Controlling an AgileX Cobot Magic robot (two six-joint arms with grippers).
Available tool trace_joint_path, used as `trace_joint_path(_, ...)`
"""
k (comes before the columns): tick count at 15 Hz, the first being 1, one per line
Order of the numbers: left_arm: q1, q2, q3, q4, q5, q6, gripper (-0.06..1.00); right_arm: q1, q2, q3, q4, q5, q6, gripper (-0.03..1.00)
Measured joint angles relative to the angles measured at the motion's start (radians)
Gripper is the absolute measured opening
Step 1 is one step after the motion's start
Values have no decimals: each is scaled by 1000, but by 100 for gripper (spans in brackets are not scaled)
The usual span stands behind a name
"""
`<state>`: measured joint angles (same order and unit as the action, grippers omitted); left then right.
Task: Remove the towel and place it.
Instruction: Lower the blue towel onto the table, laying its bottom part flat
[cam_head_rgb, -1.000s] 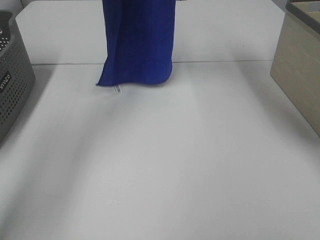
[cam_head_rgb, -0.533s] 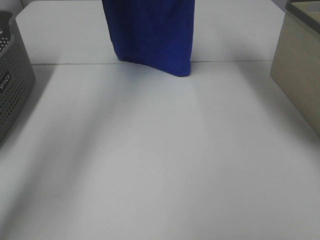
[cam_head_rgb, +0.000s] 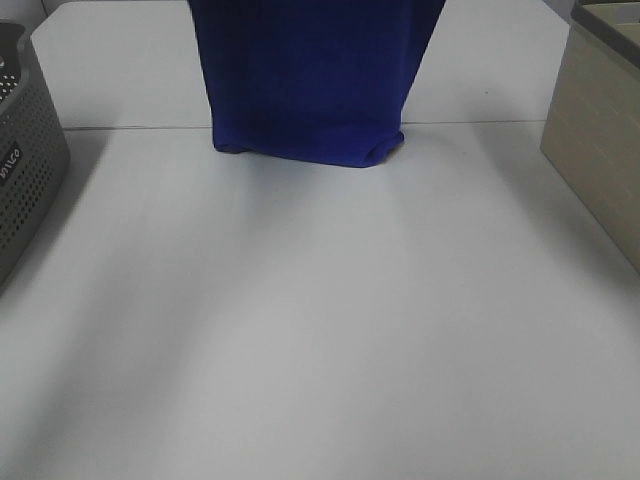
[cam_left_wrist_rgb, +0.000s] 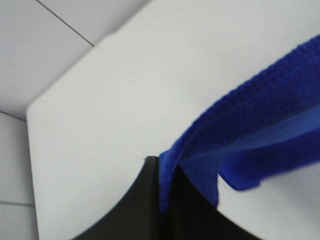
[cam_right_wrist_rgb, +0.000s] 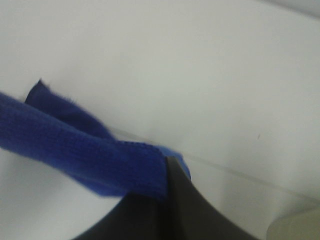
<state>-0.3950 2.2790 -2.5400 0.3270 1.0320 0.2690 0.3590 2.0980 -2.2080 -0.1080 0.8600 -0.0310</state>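
The royal-blue towel (cam_head_rgb: 305, 80) hangs down from above the top edge of the high view, its lower edge bunched just above the white table near the far seam. Both grippers are out of the high view. In the left wrist view the left gripper (cam_left_wrist_rgb: 162, 195) is shut on a top corner of the towel (cam_left_wrist_rgb: 250, 135), which stretches away from it. In the right wrist view the right gripper (cam_right_wrist_rgb: 167, 182) is shut on the other top corner of the towel (cam_right_wrist_rgb: 75, 145). The white tag is hidden.
A grey perforated basket (cam_head_rgb: 25, 160) stands at the left edge of the table. A beige box (cam_head_rgb: 600, 130) stands at the right edge. The white table (cam_head_rgb: 320, 330) spreads toward the front below the towel.
The towel has spread wider between the grippers and shifted right. Its lower edge now bunches close to the table, and the white tag seen a second ago no longer shows.
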Motion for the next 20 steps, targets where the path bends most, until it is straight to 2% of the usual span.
trace_joint_path(2, 0, 0, 0, -94, 164, 1, 0, 0, 0, 0, 74, 216, -65, 0)
trace_joint_path(3, 1, 0, 5, -147, 179, 1, 0, 0, 0, 0, 99, 309, -89, 0)
trace_joint_path(4, 1, -1, 6, -253, 184, 1, 0, 0, -2, 5, 147, 351, -113, 0)
trace_joint_path(5, 1, -6, 7, -282, 184, -3, 0, 0, -17, 31, 173, 354, -116, 0)
trace_joint_path(7, -1, -43, 52, -283, 184, -20, 0, 0, -65, 110, 213, 355, -116, 0)
trace_joint_path(9, -1, -179, 263, -295, 183, -56, 0, 0, -176, 258, 224, 356, -116, 0)
trace_joint_path(13, -4, -497, 759, -400, 185, -76, 0, 0, -435, 524, 294, 357, -112, 0)
trace_joint_path(16, -6, -670, 967, -459, 184, -123, 0, 2, -563, 705, 376, 356, -112, 0)
trace_joint_path(20, -13, -781, 1202, -538, 173, -131, 0, 8, -637, 952, 422, 350, -107, 0)
